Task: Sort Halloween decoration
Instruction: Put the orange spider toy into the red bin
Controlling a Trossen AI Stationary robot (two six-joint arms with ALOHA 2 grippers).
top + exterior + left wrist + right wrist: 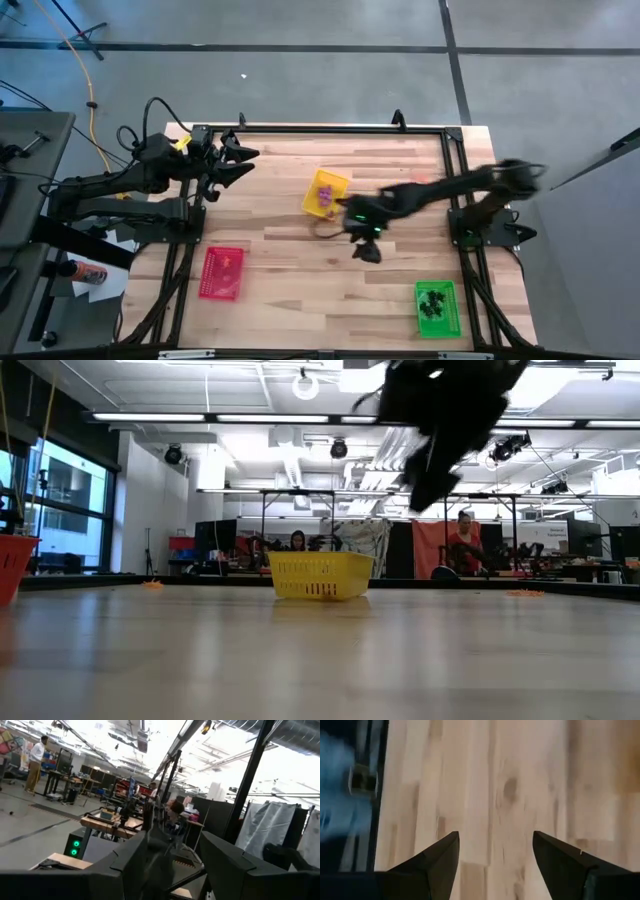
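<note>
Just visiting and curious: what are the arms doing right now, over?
Right tool open, empty, above bare wood near yellow tray. Left tool open, parked at table's far left edge. Purple trinkets in yellow tray. Nothing in the way.

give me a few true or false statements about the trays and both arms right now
1. The yellow tray sits near the table's middle. True.
2. The right gripper holds a purple trinket. False: the right wrist view shows its jaws open and empty over bare wood.
3. The green tray holds dark pieces. True.
4. The left gripper hovers over the red tray. False: it waits near the table's far edge, jaws open.
5. The red tray touches the green tray. False: they lie far apart.
</note>
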